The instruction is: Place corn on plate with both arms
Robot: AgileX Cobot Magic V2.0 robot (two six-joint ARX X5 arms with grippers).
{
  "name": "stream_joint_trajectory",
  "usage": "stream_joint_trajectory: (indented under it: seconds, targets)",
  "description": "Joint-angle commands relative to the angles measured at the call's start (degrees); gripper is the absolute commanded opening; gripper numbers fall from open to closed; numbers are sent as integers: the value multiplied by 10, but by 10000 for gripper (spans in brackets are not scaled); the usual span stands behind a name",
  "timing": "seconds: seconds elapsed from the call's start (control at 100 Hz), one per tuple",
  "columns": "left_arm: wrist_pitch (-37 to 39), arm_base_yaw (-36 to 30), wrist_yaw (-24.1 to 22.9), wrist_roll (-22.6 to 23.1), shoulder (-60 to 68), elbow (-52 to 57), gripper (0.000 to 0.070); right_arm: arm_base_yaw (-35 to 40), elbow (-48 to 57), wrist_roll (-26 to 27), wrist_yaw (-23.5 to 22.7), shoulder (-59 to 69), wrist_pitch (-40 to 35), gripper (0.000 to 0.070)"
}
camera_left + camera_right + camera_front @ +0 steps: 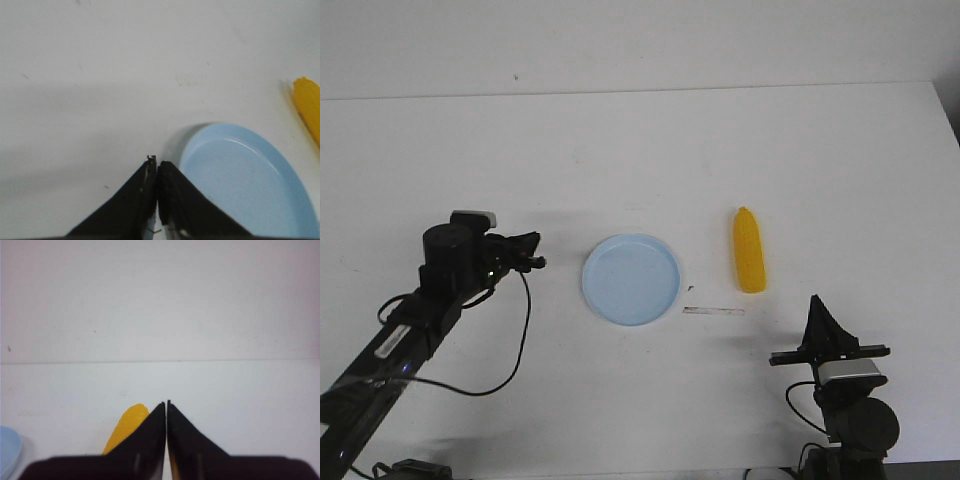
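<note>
The yellow corn [750, 251] lies on the white table to the right of the pale blue plate [631, 278], its tapered end pointing away from me. My left gripper [532, 262] is shut and empty, just left of the plate; the plate [250, 185] and the corn's edge [308, 108] show in its wrist view. My right gripper [817, 304] is shut and empty, nearer me than the corn and slightly right of it. The corn [127, 431] is partly hidden behind its fingers in the right wrist view, with the plate's edge [8, 450] at the side.
A thin strip of tape [713, 311] lies on the table between the plate and the right gripper. The table's far edge [640, 92] meets a pale wall. Black cable [510, 350] trails from the left arm.
</note>
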Motion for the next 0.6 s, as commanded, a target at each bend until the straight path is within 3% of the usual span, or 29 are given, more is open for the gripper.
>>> stream_joint_trajectory:
  seconds: [0.0,0.07,0.16,0.36,0.59]
  targets:
    - [63,9,-56,52,-37,-39,0,1,-1,-3,0,0,6,1]
    - [99,21,-109,65,-89,-87,0,1,-1,-3,0,0,6,1]
    - [121,38,-140,66,-150,-135,1,1,-1,-3,0,0,6,1]
    - [136,72,-141,158,-292,-238,1,1,-1,-3,0,0,6,1]
    - [130,97,-141,148,-456,-326,1,1,-1,-3,0,0,6,1]
